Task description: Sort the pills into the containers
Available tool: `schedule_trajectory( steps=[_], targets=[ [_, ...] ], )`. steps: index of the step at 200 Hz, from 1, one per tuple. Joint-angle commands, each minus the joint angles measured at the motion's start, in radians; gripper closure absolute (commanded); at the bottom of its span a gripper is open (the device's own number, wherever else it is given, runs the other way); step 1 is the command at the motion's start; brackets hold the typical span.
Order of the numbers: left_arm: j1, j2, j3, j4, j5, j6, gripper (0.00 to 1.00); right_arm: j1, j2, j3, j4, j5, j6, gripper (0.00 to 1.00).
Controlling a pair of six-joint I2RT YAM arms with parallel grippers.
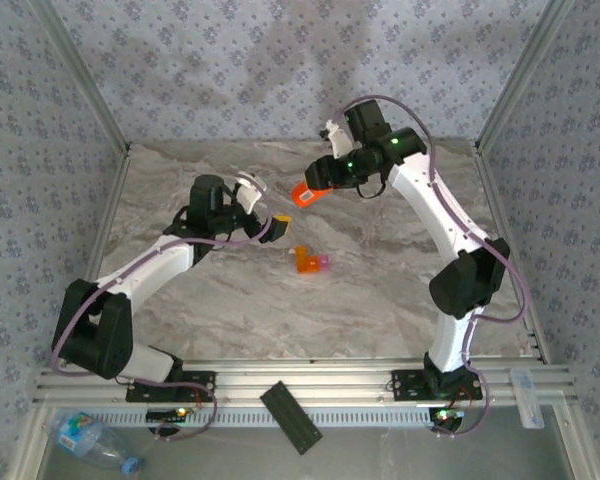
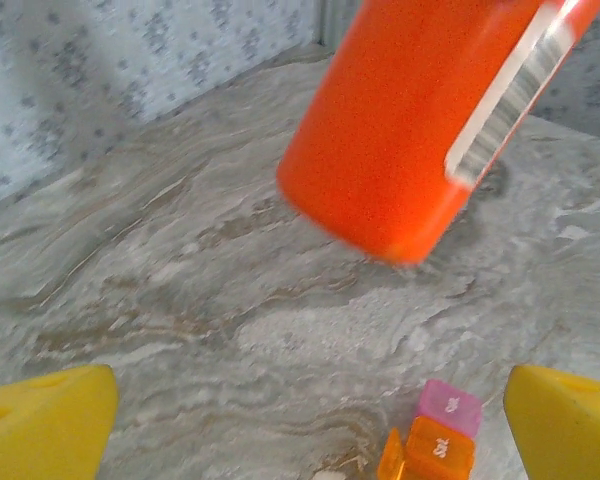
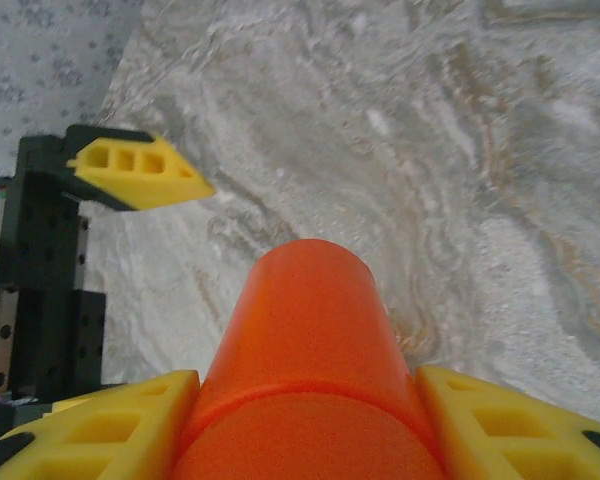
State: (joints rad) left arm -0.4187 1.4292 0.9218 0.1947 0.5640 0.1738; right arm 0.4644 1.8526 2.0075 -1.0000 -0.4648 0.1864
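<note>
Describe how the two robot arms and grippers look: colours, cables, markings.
The left arm and right arm have white links, black joints and a purple cable each. Small green lights dot the right one. Gripper fingers are yellow with square holes.

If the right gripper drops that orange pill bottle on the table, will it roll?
Probably. The smooth orange cylindrical plastic pill bottle is round-sided and held tilted by the right gripper, so it would likely land sideways and roll. It looks stiff, unlikely to crush.

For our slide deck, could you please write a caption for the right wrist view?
Right gripper gripping the orange pill bottle, held out over the marbled table.
</note>
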Motion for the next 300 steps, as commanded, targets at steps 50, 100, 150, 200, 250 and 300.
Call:
schedule_trajectory(
  steps=[50,100,150,200,250,300],
  targets=[
    [0.003,0.025,0.013,0.140,0.185,0.041,0.05,0.055,0.041,0.046,-0.021,-0.122,-0.006,0.60],
    [-0.003,0.024,-0.020,0.203,0.194,0.011,0.05,0.074,0.051,0.047,0.010,-0.165,0.020,0.60],
    [-0.008,0.033,-0.014,0.213,0.216,-0.008,0.09,0.081,0.045,0.038,0.035,-0.186,0.045,0.60],
    [-0.011,0.041,-0.007,0.235,0.238,-0.037,0.18,0.080,0.036,0.024,0.044,-0.198,0.054,0.60],
    [-0.011,0.050,-0.003,0.250,0.260,-0.066,0.39,0.068,0.006,-0.043,0.092,-0.211,0.074,0.60],
    [-0.015,0.067,0.009,0.226,0.265,-0.066,0.45,0.049,-0.020,-0.095,0.143,-0.230,0.100,0.61]
  ],
)
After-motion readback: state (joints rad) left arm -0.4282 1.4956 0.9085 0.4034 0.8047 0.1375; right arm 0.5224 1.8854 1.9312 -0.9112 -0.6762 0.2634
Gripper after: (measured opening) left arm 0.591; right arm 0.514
